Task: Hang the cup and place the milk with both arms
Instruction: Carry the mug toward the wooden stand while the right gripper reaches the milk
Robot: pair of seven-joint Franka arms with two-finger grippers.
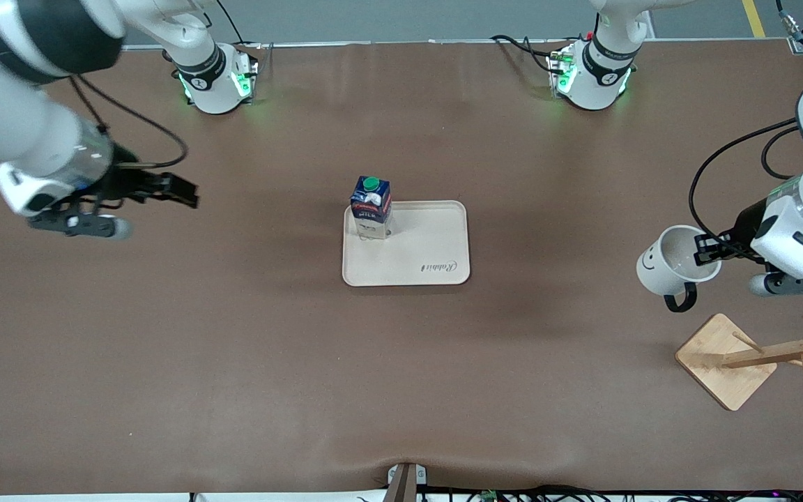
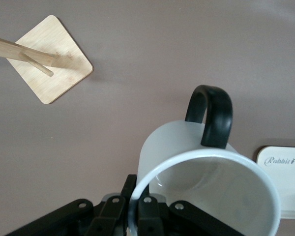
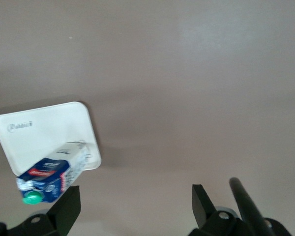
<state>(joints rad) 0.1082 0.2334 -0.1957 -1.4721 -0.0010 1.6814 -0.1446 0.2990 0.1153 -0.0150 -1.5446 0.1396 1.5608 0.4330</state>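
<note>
The white cup [image 1: 670, 268] with a smiley face and black handle hangs tilted in the air, its handle pointing down. My left gripper [image 1: 709, 249] is shut on its rim, over the table at the left arm's end, next to the wooden rack. In the left wrist view the cup [image 2: 206, 182] is at the lower right, and the left gripper [image 2: 135, 199] has one finger inside the rim and one outside. The dark blue milk [image 1: 371, 206] stands upright on a corner of the beige tray [image 1: 429, 247]. My right gripper [image 1: 182, 192] hangs open and empty over bare table at the right arm's end. The right wrist view shows the right gripper [image 3: 135, 199] apart from the milk [image 3: 51, 174].
A wooden mug rack [image 1: 757, 355] with a square base and pegs stands nearer the front camera than the held cup; the rack base [image 2: 51, 59] shows in the left wrist view. The tray [image 3: 44, 132] lies mid-table on the brown mat.
</note>
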